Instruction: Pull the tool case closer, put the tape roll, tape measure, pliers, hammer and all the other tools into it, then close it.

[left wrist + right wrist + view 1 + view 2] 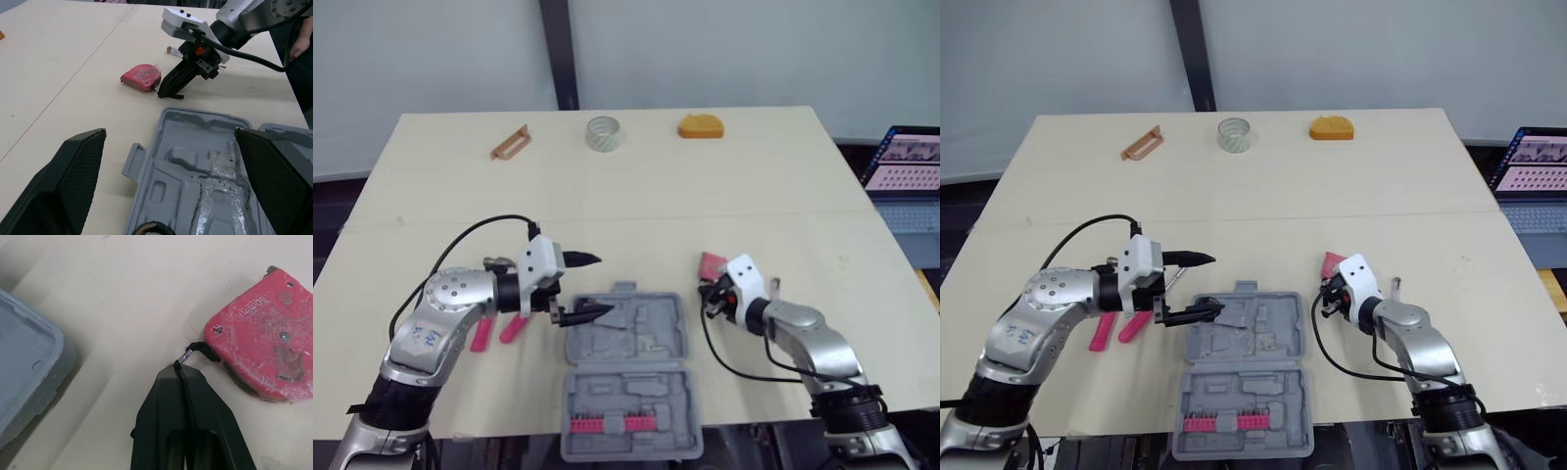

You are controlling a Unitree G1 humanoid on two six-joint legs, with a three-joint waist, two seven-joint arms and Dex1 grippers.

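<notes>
The grey tool case [626,377] lies open at the table's front edge, with pink bits in its near half. My left gripper [590,287] hangs open over the case's left side, nothing between its fingers [68,186]. My right gripper [182,369] is shut on the black strap of the red tape measure [264,350], which rests on the table just right of the case [195,161]. A pink-handled hammer and screwdriver lie left of the case, under my left arm. A tape roll [604,133] sits at the far edge.
At the far edge a copper-coloured tool [510,143] lies left of the roll and an orange object [701,126] lies right of it. A laptop [906,166] stands off the table to the right.
</notes>
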